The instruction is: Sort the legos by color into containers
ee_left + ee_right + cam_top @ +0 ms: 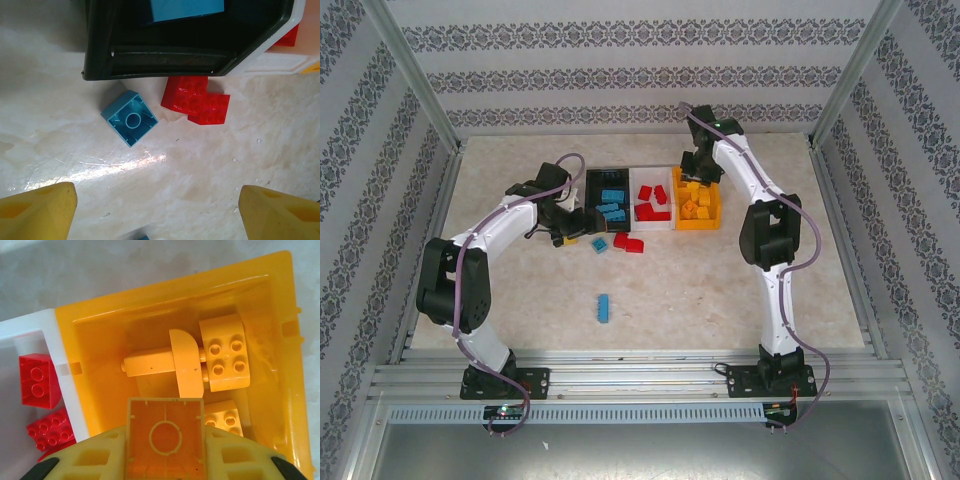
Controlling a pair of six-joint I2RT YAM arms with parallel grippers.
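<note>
Released left end effector [157, 202] has an upturned light blue brick [130, 118] at eleven o'clock, just beside the black bin [100, 50]; right end effector [165, 457] clenches a yellow brick [165, 427] above the orange-yellow bin [280, 315].

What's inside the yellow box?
Yellow bricks, among them two with studs, one curved, one long. The right gripper holds another brick above the yellow box, so whatever lies beneath that brick is covered.
</note>
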